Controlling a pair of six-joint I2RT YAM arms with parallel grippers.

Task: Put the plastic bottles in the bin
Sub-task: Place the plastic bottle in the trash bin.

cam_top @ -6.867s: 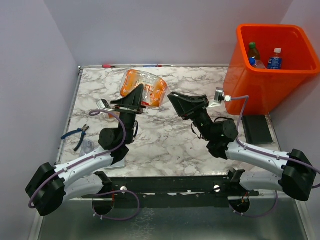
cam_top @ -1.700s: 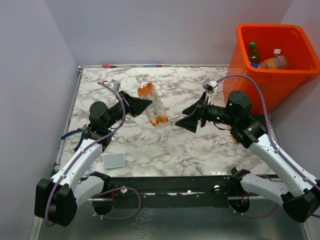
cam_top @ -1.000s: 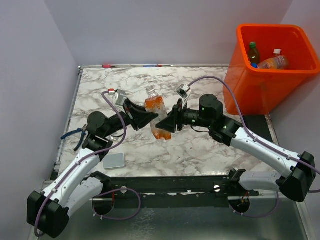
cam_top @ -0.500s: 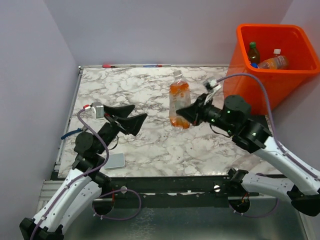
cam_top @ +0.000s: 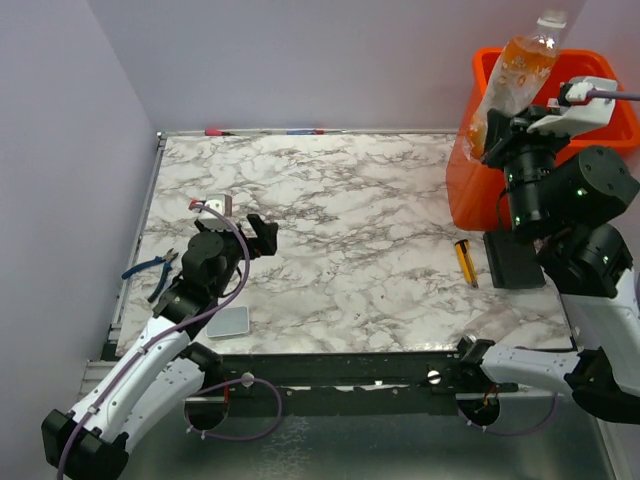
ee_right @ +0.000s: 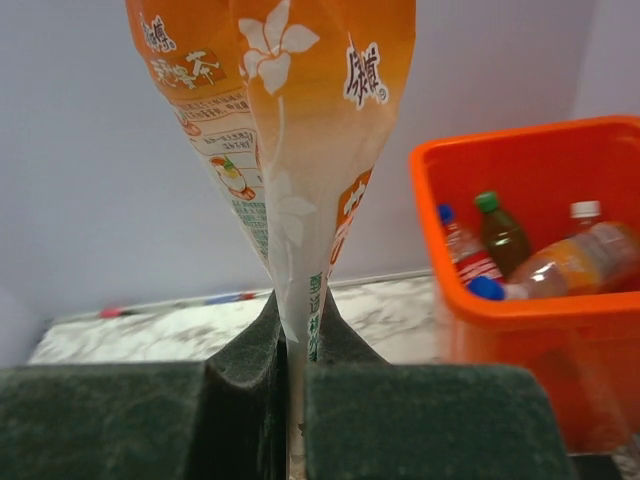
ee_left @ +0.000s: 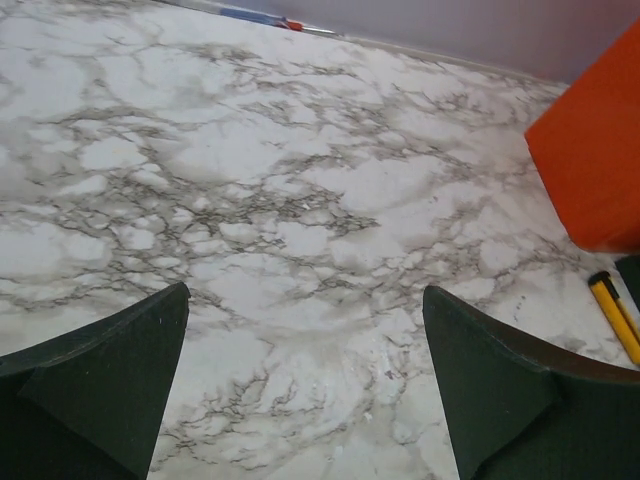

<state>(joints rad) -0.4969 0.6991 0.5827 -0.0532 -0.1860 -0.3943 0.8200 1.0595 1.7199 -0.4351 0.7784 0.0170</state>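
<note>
One fixed overview, two wrist views.
The top camera looks down from high behind the near edge over the whole table (cam_top: 350,220). The left wrist camera sits low, facing the far right corner and the bin (ee_left: 595,150). The right wrist camera, raised, faces the far edge; all three share the bin.

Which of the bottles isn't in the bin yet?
The crushed orange bottle pinched in the right gripper, held up in the air; the other bottles are inside the bin.

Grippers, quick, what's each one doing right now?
Left gripper: open, holding nothing.
Right gripper: shut on the crushed orange bottle.
</note>
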